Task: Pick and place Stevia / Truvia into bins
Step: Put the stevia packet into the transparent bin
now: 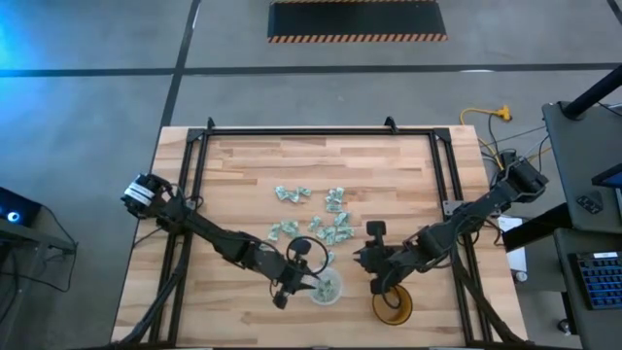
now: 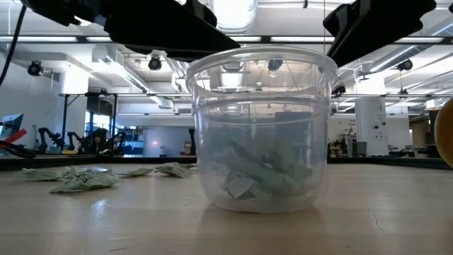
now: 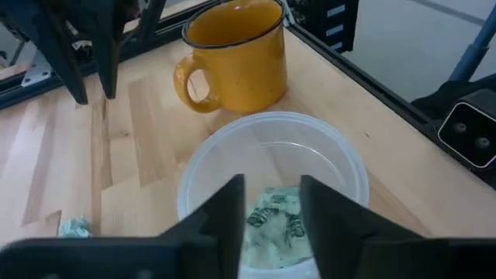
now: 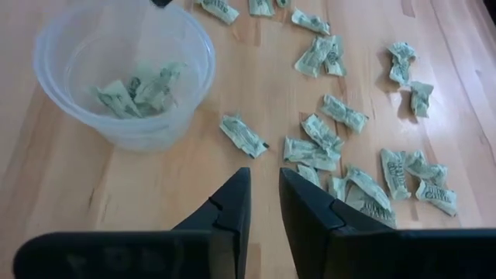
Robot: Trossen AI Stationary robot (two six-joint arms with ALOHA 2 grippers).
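The bin is a clear round plastic cup (image 1: pixel 328 289) standing near the table's front edge, with several pale green sachets (image 3: pixel 279 221) lying on its bottom. More sachets (image 4: pixel 325 132) lie scattered on the wood behind it, toward the table's middle (image 1: pixel 321 219). My left gripper (image 3: pixel 271 209) hangs open just above the cup's near rim, with nothing between its fingers. My right gripper (image 4: pixel 263 201) hovers above the bare wood to the right of the cup, short of the scattered sachets. Its fingers stand a narrow gap apart and hold nothing.
An amber mug (image 3: pixel 240 54) with a handle stands just right of the cup, near the front edge (image 1: pixel 392 306). One sachet (image 4: pixel 244 136) lies close beside the cup. A black frame (image 1: pixel 321 131) runs around the wooden top.
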